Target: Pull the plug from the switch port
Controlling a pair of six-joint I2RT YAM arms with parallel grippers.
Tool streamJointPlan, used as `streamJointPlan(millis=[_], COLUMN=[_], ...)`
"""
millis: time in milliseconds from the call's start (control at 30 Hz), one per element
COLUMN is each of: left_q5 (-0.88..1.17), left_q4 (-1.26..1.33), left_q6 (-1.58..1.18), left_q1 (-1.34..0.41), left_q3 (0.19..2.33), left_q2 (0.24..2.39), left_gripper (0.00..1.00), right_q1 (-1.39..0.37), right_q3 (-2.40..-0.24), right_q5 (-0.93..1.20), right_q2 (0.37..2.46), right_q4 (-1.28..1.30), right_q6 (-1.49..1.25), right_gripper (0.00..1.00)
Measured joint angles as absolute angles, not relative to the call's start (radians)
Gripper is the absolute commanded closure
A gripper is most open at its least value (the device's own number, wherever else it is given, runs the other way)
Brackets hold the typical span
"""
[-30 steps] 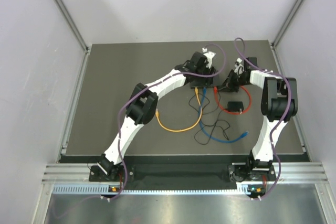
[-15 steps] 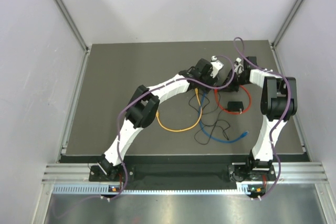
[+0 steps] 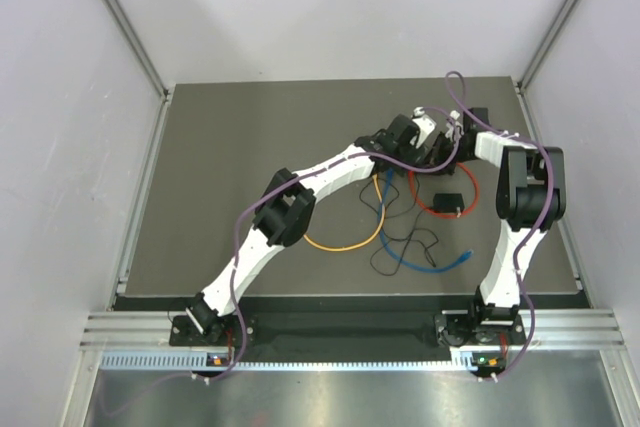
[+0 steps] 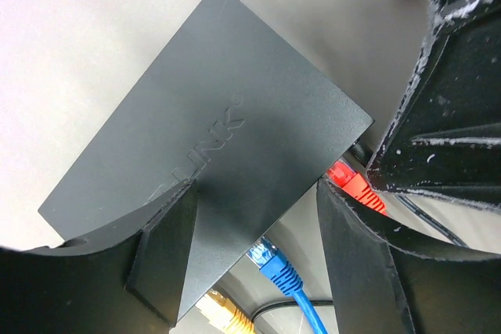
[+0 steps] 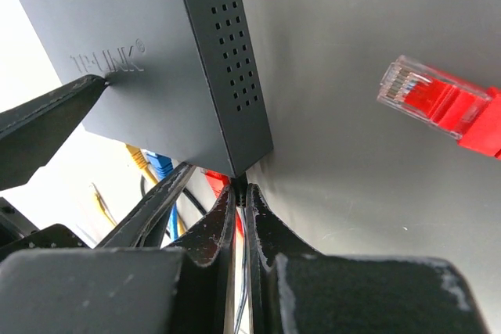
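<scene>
Switch [image 4: 211,138]: matte black, with tone-on-tone lettering on its lid; from the right wrist you saw its side wall patterned with a regular grid of small holes. Along its edge you had a red plug [image 4: 356,185], a blue plug [image 4: 278,267] and a yellow plug [image 4: 223,314]. The free plug [image 5: 438,103] was red, clear-tipped. Worktop [image 3: 250,147]: dark grey.

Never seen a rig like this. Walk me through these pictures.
Two robot arms are bolted side by side. One picture looks down from above; the other two come from cameras on the wrists. On the table lie a black switch with a red plug, blue plug and yellow plug along one edge, and a small black adapter. The left gripper rests part open against the switch, a fingertip on its lid. The right gripper is shut at the switch's corner; a loose red plug lies nearby.
</scene>
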State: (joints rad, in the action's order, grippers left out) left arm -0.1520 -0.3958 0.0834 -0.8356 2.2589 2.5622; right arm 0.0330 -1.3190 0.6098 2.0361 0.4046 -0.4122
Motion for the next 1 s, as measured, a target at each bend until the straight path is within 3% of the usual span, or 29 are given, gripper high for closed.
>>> streamJointPlan(millis=[433, 733, 1000], left_q5=[-0.181, -0.173, -0.155], left_q4=[-0.492, -0.504, -0.495], left_q6=[0.006, -0.014, -0.039], left_q1=[-0.834, -0.832, -0.825], left_q3=[2.368, 2.368, 2.367], left_q2=[2.614, 2.609, 2.609], left_gripper=[0.37, 0.37, 0.38], right_q1=[-0.086, -0.041, 0.039], right_q3=[-1.253, -1.117, -0.969], right_q5=[0.313, 0.455, 0.708], right_q2=[1.933, 1.899, 1.88], right_q4=[0.349, 0.164, 0.16], right_q6=[-0.377, -0.448, -0.577], right_gripper=[1.0, 1.0, 1.0])
